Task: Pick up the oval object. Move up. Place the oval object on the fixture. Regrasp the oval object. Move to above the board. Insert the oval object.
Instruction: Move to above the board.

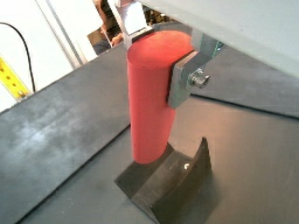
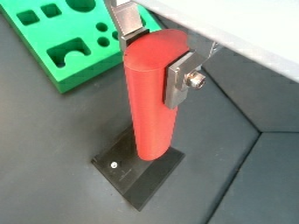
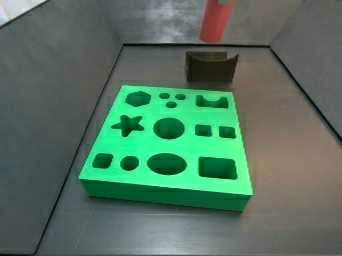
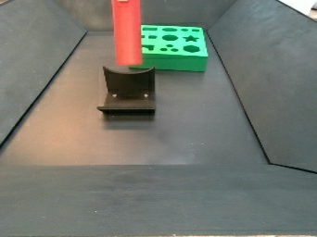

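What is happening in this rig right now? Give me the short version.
A single robot arm's claw grips a smooth red rod-like peg near its top end, holding it upright. The peg's lower end hangs above the small dark notched fixture on the floor. The bright green board with shaped cut-outs lies apart from the fixture, and none of its holes are filled.

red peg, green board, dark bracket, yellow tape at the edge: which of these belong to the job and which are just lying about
Part of the job:
- red peg, upright, held in the hand over the bracket
- dark bracket, where the peg gets set
- green board, with the holes

Just lying about:
- yellow tape and black cable, beyond the floor's edge
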### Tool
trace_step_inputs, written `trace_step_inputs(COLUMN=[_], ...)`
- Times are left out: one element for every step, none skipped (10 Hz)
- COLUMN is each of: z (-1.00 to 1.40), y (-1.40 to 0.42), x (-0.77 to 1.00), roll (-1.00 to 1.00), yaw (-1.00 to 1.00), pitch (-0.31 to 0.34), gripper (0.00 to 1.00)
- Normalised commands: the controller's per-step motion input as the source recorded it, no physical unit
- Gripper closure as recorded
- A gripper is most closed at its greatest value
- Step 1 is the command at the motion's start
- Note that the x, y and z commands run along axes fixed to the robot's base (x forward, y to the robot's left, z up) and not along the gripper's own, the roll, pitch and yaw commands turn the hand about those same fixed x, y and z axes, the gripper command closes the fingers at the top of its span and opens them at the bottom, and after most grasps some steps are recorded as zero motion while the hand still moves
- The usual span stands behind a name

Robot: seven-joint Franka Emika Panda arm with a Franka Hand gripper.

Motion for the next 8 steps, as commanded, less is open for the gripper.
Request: trace_step_inputs(z=[1.0, 1.0, 1.0, 0.87, 0.68, 0.53, 0.39, 0.25], y=[-0.08, -0.06, -0.06, -0.04, -0.03, -0.02, -0.01, -0.01], x=[0.01, 0.02, 0.02, 0.03, 0.03, 0.02, 0.02, 0.02], roll=[-0.07, -0.07, -0.07, -0.06, -0.06, -0.07, -0.08, -0.08], yaw=[0.02, 0.02, 0.02, 0.02, 0.02, 0.02, 0.02, 0.02], pitch=[0.146, 0.146, 0.146, 0.146, 0.145, 0.144, 0.145, 0.143], gripper=[1.0, 1.0, 1.0, 1.0, 1.0, 1.0, 1.0, 1.0])
